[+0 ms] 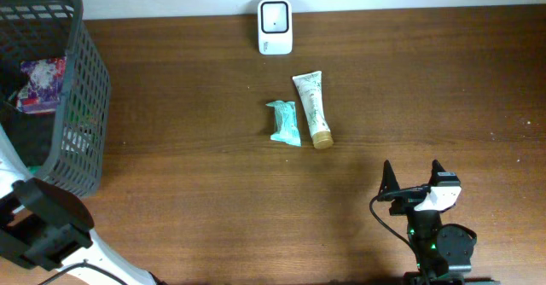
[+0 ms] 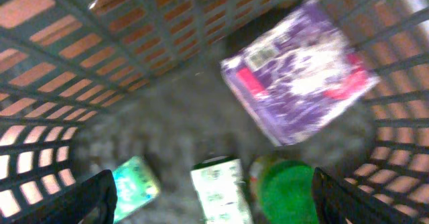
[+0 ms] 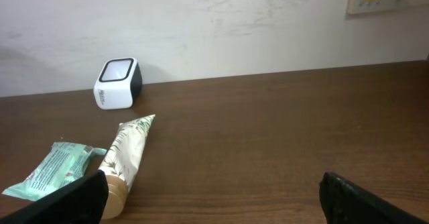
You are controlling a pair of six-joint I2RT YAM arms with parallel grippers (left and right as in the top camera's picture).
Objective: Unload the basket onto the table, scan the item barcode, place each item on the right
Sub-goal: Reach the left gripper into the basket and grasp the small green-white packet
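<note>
While left hand (image 2: 214, 200) and right hand (image 1: 414, 183) both hang released and empty, tube (image 1: 312, 108) and green packet (image 1: 284, 122) lie side by side on tabletop (image 1: 213, 200), near scanner (image 1: 275, 26) front; left hand is inside basket (image 1: 85, 106), far left of scanner.

The left arm (image 1: 43, 225) sits at the near left, its left gripper (image 2: 213, 197) pointing downward, jaws spread wide; the right arm (image 1: 439, 242) rests near right, right gripper (image 1: 412, 181) facing far, jaws fully apart, empty

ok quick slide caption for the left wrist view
Left gripper, open, looks down into the mesh basket at a purple packet and smaller green items.
</note>
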